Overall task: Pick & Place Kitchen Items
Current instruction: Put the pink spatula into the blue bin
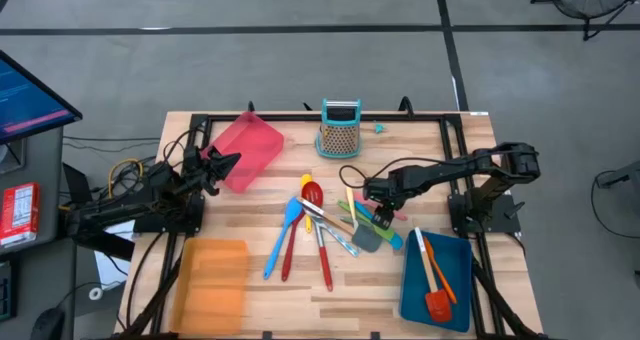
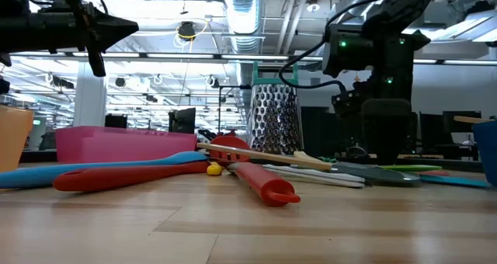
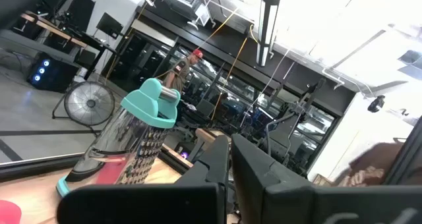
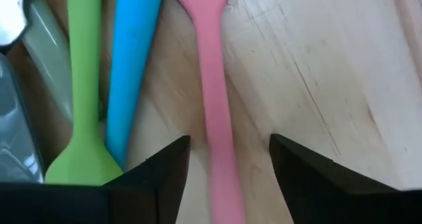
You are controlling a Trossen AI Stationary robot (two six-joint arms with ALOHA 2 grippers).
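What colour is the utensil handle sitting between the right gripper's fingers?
Pink handle, seen best in the right wrist view, lying between the open right gripper fingers.

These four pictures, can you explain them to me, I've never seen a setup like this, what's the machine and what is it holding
It is a robot with two dark arms at a wooden table, each ending in a two-finger gripper. One picture looks straight down, one looks level across the tabletop, and the other two come from cameras on the arms' wrists.

On the table lie a pile of long-handled utensils, a box grater, and red, orange and blue trays; the blue one already has utensils in it.

The right gripper is down at the pile, fingers open on either side of a pink handle, not yet closed on it. The left gripper waits shut and empty, raised by the red tray.
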